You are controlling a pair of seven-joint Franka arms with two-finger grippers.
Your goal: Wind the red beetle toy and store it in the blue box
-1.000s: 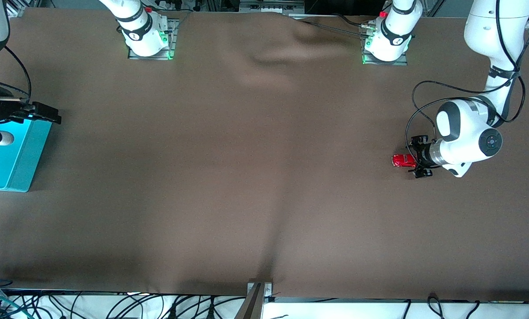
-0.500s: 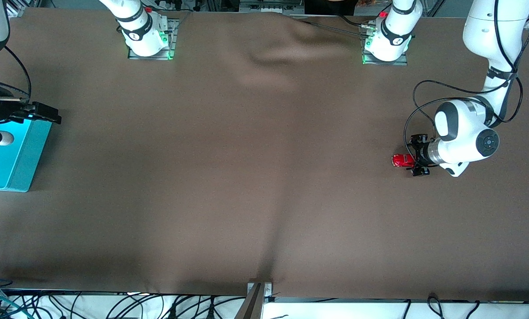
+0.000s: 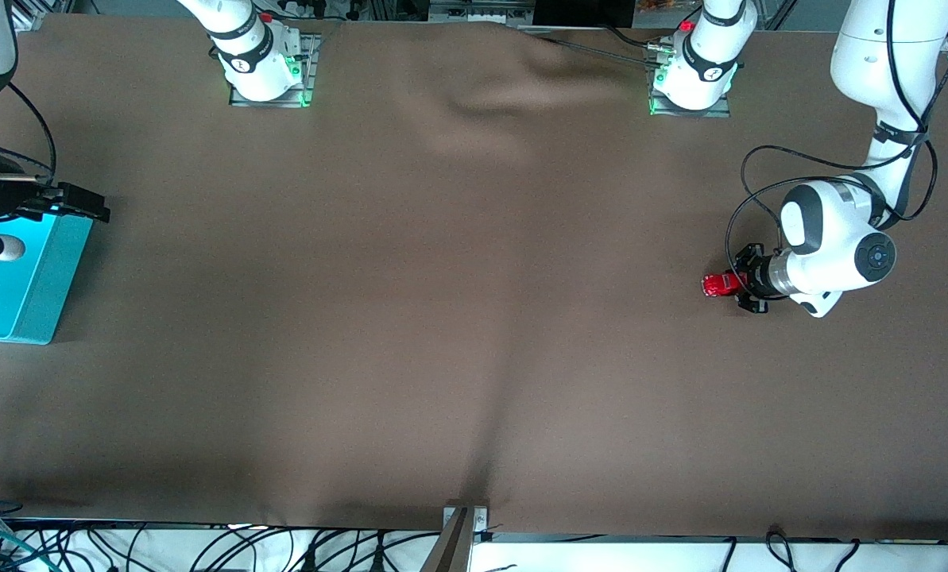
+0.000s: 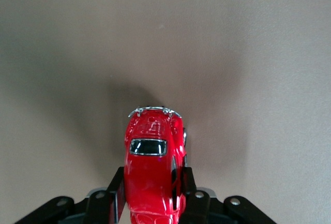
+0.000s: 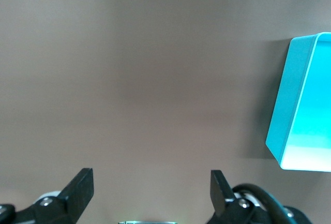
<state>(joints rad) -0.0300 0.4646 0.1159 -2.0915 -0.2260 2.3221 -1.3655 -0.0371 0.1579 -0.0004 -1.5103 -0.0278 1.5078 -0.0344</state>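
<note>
Gripping the red beetle toy (image 4: 152, 175), the left pincer (image 4: 150, 195) hides its rear. The blue box (image 3: 21, 274) is cut off beneath the wide-open, waiting right pincer (image 5: 150, 190).

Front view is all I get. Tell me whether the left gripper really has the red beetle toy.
Observer: Yes. In the left wrist view the left gripper is shut on the red beetle toy, one black finger against each side of the body.
Operator: Say which part of the car pokes out.
Observer: The end with the chrome bumper and a dark window sticks out past the fingertips, over the brown tablecloth.
Operator: Now report the right gripper.
Observer: It waits, open, with nothing between its fingers; the right wrist view shows the right gripper above bare cloth, a corner of the blue box beside it.
</note>
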